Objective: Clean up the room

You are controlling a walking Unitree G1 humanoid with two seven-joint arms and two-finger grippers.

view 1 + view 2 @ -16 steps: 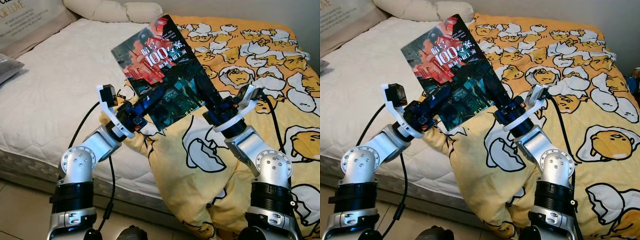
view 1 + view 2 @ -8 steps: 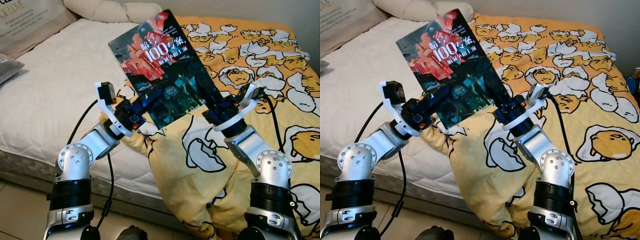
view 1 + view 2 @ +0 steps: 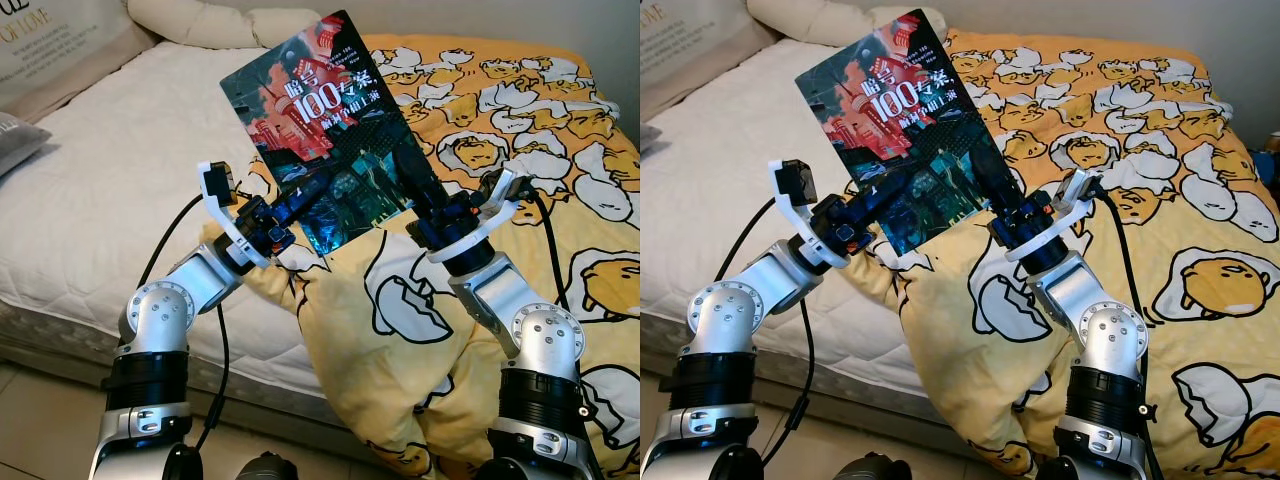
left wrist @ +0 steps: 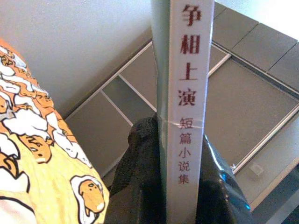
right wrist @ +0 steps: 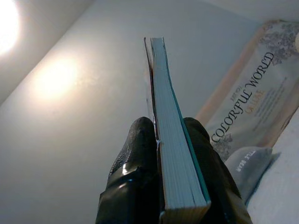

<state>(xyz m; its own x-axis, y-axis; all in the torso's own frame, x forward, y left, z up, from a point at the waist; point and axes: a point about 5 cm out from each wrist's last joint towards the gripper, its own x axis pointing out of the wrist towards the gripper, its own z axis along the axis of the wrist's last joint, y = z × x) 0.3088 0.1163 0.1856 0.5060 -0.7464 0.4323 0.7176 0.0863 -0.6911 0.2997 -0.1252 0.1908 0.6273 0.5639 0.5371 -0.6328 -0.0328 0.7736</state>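
I hold a paperback book (image 3: 318, 120) with a dark red and teal city cover and white Chinese title, raised and tilted above the bed. My left gripper (image 3: 300, 196) is shut on its lower left edge, the spine (image 4: 187, 116) clamped between its black fingers (image 4: 138, 177). My right gripper (image 3: 415, 178) is shut on the lower right edge, where the page block (image 5: 173, 154) sits between its fingers (image 5: 135, 158). Both arms reach up from below over the yellow quilt (image 3: 520, 130).
The bed has a white quilted mattress (image 3: 100, 170) on the left and the yellow egg-pattern quilt bunched over its front edge (image 3: 380, 330). Pillows (image 3: 225, 25) lie at the head, a printed cushion (image 3: 50, 40) at far left. Tiled floor (image 3: 40, 420) shows below.
Both grippers have stood the book a little more upright.
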